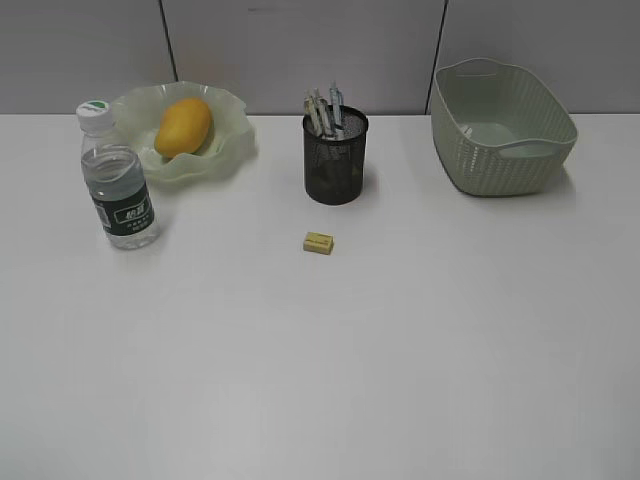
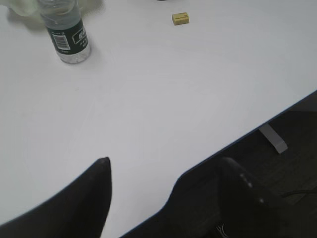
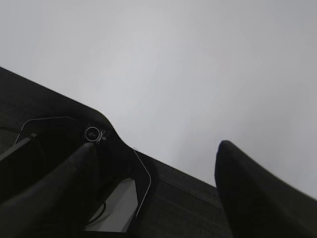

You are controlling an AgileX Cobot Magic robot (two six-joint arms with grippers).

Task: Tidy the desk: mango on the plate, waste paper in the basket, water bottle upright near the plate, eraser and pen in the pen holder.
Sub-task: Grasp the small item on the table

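One item remains loose on the bench (image 1: 320, 380): the eraser (image 1: 319, 243), a small yellow block lying just in front of the pen holder (image 1: 336, 157), apart from it.

Status of the other items:
- The mango (image 1: 184, 126) lies in the plate (image 1: 235, 120) at rear left.
- The water bottle (image 1: 116, 180) stands upright just beside the plate, cap on top.
- Several pens (image 1: 322, 110) stand in the pen holder.
- The basket (image 1: 505, 128) sits at rear right. Its visible interior shows no waste paper, and none lies on the bench in any view, so that item's location cannot be determined.

Step in hand, as judged: placing the eraser in the pen holder.

Claw state: the left claw (image 2: 163, 171) is spread wide and empty, positioned over the near bench edge. The right claw (image 3: 156, 148) is likewise wide and empty, at the bench edge. Neither appears in the exterior view.

Next move: one claw must travel forward to the eraser, descend with its jaws straddling the block, close, lift, and release above the holder mouth, avoiding the protruding pens. The left wrist view has the eraser (image 2: 180, 18) in sight.

Markings: the bottle carries a dark green label with a barcode and white characters, too small to read. The eraser bears dark print, illegible.
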